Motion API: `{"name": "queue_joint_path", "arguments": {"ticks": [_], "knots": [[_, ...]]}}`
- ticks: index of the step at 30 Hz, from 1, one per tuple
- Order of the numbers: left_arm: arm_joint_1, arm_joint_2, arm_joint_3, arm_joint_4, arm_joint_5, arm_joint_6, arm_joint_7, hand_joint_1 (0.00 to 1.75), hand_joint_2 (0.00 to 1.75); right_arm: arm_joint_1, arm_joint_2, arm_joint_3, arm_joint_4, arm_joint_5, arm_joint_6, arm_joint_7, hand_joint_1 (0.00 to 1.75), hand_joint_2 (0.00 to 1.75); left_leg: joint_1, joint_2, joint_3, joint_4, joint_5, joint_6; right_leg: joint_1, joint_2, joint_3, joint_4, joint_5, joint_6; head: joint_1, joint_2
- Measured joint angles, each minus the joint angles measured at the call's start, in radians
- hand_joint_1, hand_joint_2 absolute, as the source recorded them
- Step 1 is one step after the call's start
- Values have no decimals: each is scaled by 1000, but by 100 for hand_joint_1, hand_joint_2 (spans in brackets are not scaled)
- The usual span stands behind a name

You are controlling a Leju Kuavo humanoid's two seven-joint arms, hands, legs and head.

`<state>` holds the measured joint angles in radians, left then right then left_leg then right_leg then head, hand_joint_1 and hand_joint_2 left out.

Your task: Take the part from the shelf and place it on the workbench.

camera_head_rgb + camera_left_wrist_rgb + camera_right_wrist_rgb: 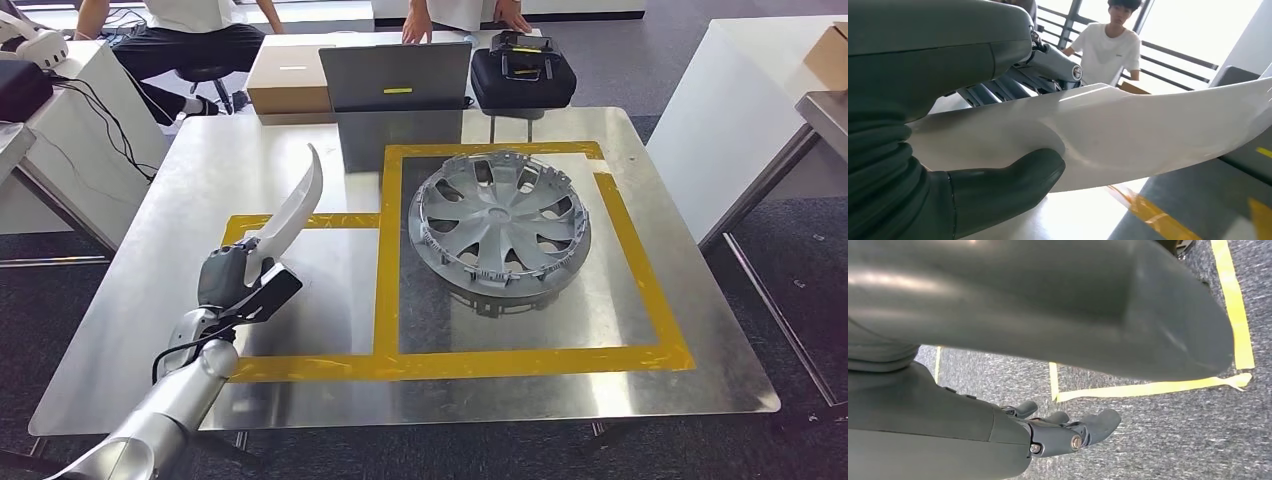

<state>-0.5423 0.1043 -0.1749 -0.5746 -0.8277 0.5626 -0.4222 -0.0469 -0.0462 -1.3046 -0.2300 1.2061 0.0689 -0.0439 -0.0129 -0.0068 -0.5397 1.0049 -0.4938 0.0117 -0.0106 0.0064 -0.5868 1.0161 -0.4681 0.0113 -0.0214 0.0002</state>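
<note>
White curved part (pixel 296 205) sits clamped in the left hand (pixel 238 283) above the workbench (pixel 150 260); right hand (pixel 1068 432) hangs loosely spread, holding nothing.

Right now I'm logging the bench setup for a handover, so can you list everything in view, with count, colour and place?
Workbench: one, bare metal, centre.
Tape: yellow lines on the workbench, framing two fields.
Wheel cover: one, silver-grey, inside the larger taped field.
White part: one, long and curved, held above the smaller taped field.
Laptop: one, grey, far edge of the workbench.
Cardboard box: one, brown, left of the laptop.
Black case: one, right of the laptop.
White tables: either side of the workbench.
People: at least two, beyond the far edge.
Floor tape: yellow, on grey carpet.
Left hand: grips the white part.
Right hand: hangs over the carpet, holding nothing.
</note>
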Motion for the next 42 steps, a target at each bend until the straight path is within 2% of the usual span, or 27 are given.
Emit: {"name": "queue_joint_path", "arguments": {"ticks": [4,8,27,31,33,37,39,40,42], "knots": [[27,14,40,44,-65,69,12,175,175,-1,0,0,0,8,-4,8,0,0,0,-1,0,0,0,0,0,-1,0,0,0,0,0,0],[42,16,63,64,-93,98,-15,175,175,-5,0,0,0,12,-6,9,0,0,0,-1,0,0,0,0,0,-1,1,0,0,0,0,0],[51,14,86,84,-112,113,-34,175,175,-7,0,0,0,16,-7,9,0,0,0,-1,2,0,0,0,0,-1,3,0,0,0,0,0],[60,14,87,85,-145,132,-39,0,175,-8,0,0,0,24,-6,9,0,0,0,-1,3,0,0,0,0,-1,3,0,0,0,0,0],[71,14,93,81,-162,136,-55,0,175,-8,0,0,0,26,-4,9,0,0,0,0,3,0,0,0,0,-1,3,0,0,0,0,0],[110,6,135,32,-167,122,-155,0,0,-10,0,0,0,27,-3,8,0,0,0,0,3,0,0,0,0,-1,3,0,0,0,0,0],[160,8,141,-54,-52,36,-220,0,0,-10,0,0,0,28,-3,7,0,0,0,0,3,0,-1,-1,0,1,2,-1,0,0,0,0],[195,12,130,-134,61,-35,-244,0,0,-9,0,0,0,28,-2,6,0,0,0,1,3,0,-1,-1,1,2,2,-1,0,0,0,0],[250,17,99,-330,403,-173,-270,0,0,-7,0,0,0,27,-1,6,0,0,0,0,2,0,-2,-2,1,1,1,-1,0,0,0,0]]}}
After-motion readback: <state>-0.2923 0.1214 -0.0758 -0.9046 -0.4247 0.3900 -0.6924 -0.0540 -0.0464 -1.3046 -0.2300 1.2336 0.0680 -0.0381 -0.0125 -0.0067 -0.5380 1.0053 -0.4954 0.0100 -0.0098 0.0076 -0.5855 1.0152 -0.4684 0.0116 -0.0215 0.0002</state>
